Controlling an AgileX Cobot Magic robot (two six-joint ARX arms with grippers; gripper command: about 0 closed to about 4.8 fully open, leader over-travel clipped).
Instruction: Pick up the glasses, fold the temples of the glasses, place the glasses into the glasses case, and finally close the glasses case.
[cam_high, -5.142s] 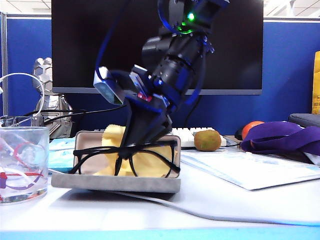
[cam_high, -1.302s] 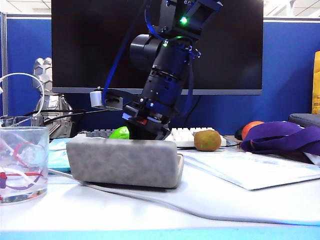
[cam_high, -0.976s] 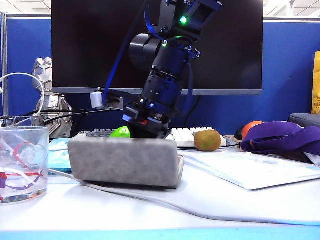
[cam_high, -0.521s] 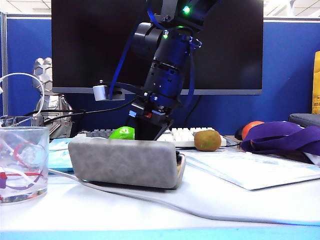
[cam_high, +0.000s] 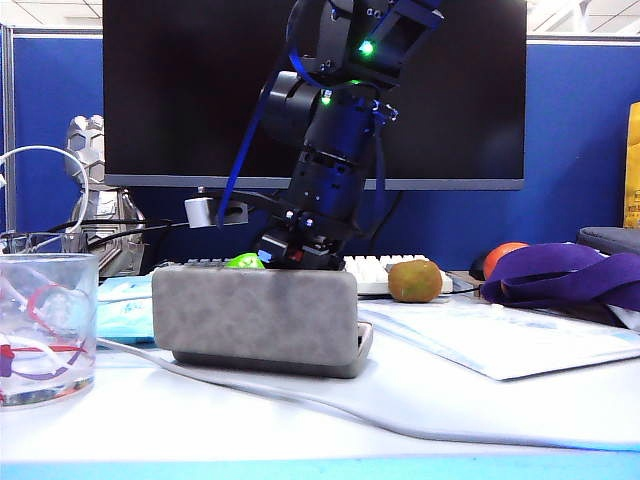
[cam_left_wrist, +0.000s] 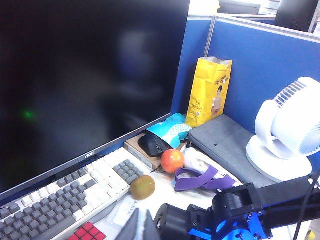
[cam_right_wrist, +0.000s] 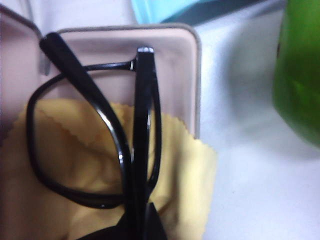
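The glasses case (cam_high: 255, 315) stands on the white desk with its grey felt side facing the exterior view. My right arm (cam_high: 330, 170) reaches down behind it, fingertips hidden there. In the right wrist view the case's tan lining (cam_right_wrist: 170, 45) shows, and the black glasses (cam_right_wrist: 35, 150) lie inside on a yellow cloth (cam_right_wrist: 195, 175) with both temples (cam_right_wrist: 144, 100) folded across the lenses. My right gripper (cam_right_wrist: 145, 227) is shut, its tips right where the temples cross. My left gripper (cam_left_wrist: 140, 227) is shut, high over the desk, holding nothing.
A green object (cam_high: 243, 261) sits just behind the case. A kiwi (cam_high: 415, 280), an orange fruit (cam_high: 500, 255) and a purple cloth (cam_high: 570, 270) lie to the right, by a keyboard (cam_left_wrist: 65, 205). A glass cup (cam_high: 45, 325) stands at front left. A white cable (cam_high: 300, 400) crosses the desk.
The case has slid a little to the right and its grey face now stands more level and upright. The right hand has sunk slightly behind it.
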